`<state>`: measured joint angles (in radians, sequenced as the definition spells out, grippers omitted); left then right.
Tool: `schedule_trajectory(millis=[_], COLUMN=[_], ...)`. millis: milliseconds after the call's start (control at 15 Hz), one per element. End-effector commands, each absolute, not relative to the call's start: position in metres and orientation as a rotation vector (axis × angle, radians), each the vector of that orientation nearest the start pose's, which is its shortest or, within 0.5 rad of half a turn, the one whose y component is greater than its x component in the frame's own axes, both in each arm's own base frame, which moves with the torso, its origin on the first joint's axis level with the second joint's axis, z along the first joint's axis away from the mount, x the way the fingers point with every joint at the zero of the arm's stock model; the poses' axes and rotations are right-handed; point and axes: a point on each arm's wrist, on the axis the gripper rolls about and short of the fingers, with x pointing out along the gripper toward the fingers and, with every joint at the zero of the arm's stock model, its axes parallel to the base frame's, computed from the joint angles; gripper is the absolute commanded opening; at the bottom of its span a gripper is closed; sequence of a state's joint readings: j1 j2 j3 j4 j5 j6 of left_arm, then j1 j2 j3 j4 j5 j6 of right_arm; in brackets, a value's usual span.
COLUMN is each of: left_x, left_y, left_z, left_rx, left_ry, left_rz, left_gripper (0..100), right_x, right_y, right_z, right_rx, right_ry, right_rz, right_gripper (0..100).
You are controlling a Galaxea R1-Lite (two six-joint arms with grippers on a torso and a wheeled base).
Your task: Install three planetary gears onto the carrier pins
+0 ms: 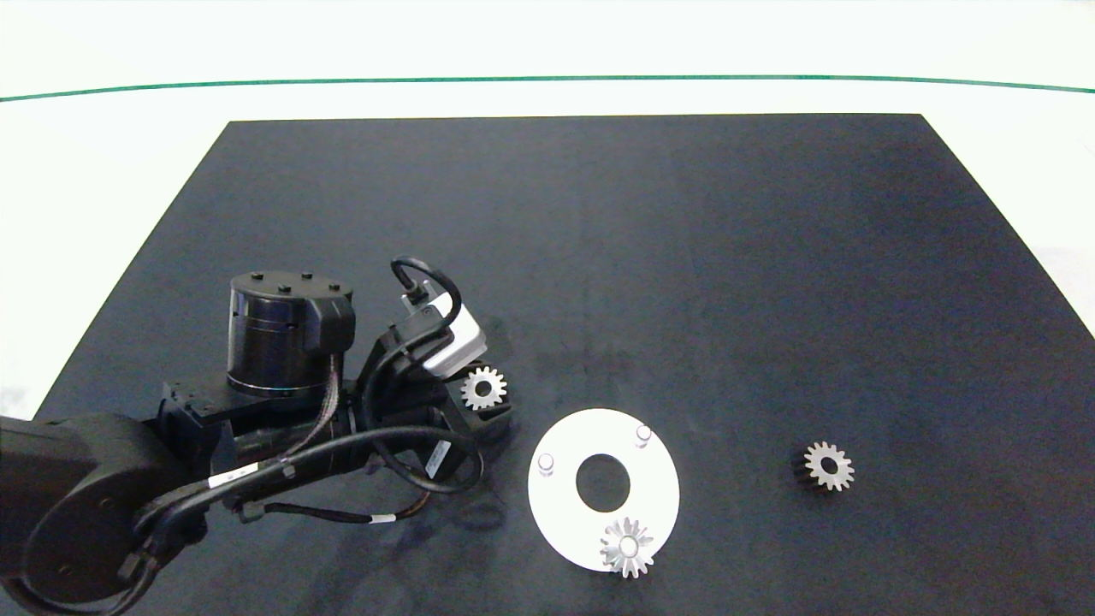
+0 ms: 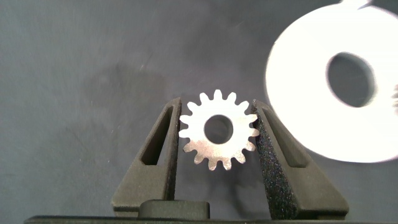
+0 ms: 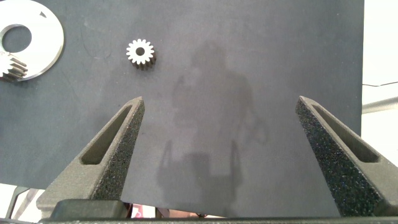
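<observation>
- While 1 planetary gear [image 1: 627, 547] already sits on the carrier pin at the near edge of the white carrier disc [image 1: 565, 513], 2 carrier pins remain bare: one [image 1: 546, 464] on the disc's left side and one [image 1: 643, 435] on its far side.
- Left gripper [image 1: 484, 392]: positioned just left of the disc, above the dark mat [image 1: 684, 257]. Its fingers are closed on a second gear [image 2: 219, 129], with the pads bearing on opposite tooth tips.
- The gear is held flat, with its centre hole [image 2: 217, 128] unobstructed. Judgement: this orientation allows the hole to be lowered straight over a pin.
- Third gear [image 1: 828, 466]: lies flat on the mat, well to the right of the disc and clear of it. The right wrist view shows the same gear [image 3: 140, 53] with the disc [image 3: 46, 46] to its left.
- Right gripper [image 3: 217, 162]: not visible in the head view. Its fingers are spread wide and hold nothing; the gear lies well ahead of the fingertips.
- Judgement: the step in hand is transfer of the held gear to a bare pin, probably the nearer left pin. Hole-to-pin alignment is the critical requirement, since a tilted gear could catch on the pin top.
</observation>
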<state>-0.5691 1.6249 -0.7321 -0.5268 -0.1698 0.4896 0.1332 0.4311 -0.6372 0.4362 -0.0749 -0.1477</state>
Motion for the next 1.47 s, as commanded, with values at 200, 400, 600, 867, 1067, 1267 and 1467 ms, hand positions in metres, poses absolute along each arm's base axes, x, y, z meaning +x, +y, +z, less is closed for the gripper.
schedule_trajectory(millis=[200, 400, 600, 867, 1067, 1267, 1467], left_x=[0.190, 0.184, 0.188, 0.193, 0.193, 0.194, 0.195], left_y=[-0.176, -0.192, -0.197, -0.201, -0.201, -0.201, -0.204], left_z=[0.197, 0.180, 0.166, 0.161, 0.154, 0.155, 0.152], left_rx=[0.562, 0.604, 0.617, 0.609, 0.617, 0.614, 0.617], left_ry=[0.095, 0.150, 0.196, 0.178, 0.198, 0.192, 0.199], left_rz=[-0.853, -0.863, -0.875, -0.868, -0.874, -0.874, -0.877], left_gripper=[16, 16, 16, 16, 16, 16, 16], right_x=[-0.018, -0.019, -0.020, -0.020, -0.020, -0.020, -0.020], right_y=[-0.004, -0.004, -0.004, -0.004, -0.004, -0.004, -0.004], right_z=[0.212, 0.211, 0.211, 0.211, 0.211, 0.211, 0.211], right_rx=[-0.173, -0.174, -0.175, -0.177, -0.177, -0.179, -0.179], right_ry=[0.221, 0.215, 0.210, 0.212, 0.213, 0.213, 0.213], right_rz=[0.075, 0.075, 0.076, 0.075, 0.075, 0.075, 0.075], right_gripper=[100, 100, 100, 100, 100, 100, 100])
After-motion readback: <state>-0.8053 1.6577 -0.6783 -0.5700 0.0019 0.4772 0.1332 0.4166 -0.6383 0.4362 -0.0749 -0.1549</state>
